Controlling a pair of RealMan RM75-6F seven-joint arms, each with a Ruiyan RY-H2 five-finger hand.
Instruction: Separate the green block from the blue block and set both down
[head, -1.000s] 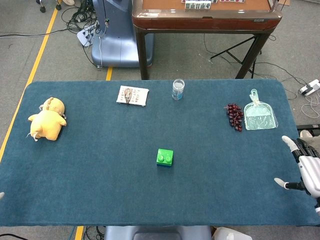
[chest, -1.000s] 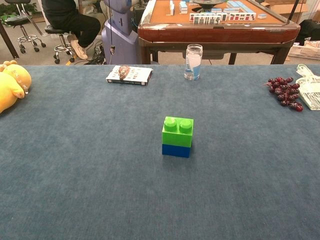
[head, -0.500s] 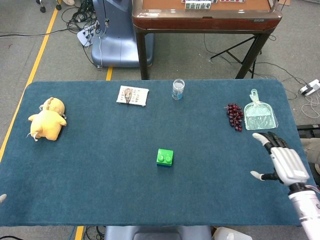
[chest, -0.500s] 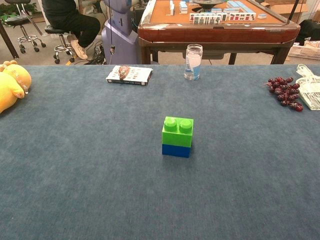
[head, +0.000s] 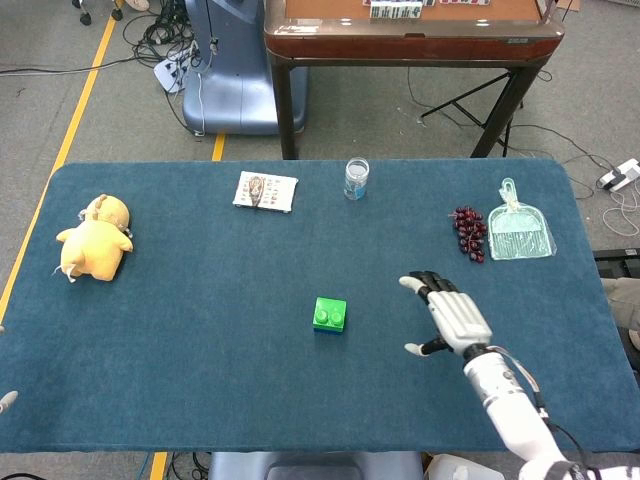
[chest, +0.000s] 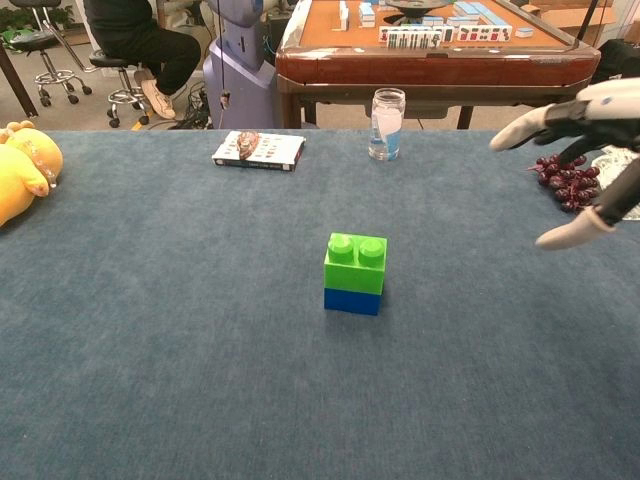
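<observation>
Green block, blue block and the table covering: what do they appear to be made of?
Green block: likely moulded plastic, smooth and slightly glossy, with round studs on top. Blue block: apparently the same plastic, with crisp edges under the green one. Table covering: looks like dark teal felt or short-pile fabric, matte and finely textured.

Bright even light, soft shadows, sharp focus

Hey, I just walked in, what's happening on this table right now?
A two-armed robot is about to pull apart two stacked blocks. The green block sits on top of the blue block mid-table, untouched. The right hand hovers to their right, fingers spread, holding nothing. Of the left hand only a tip shows at the table's edge.
</observation>
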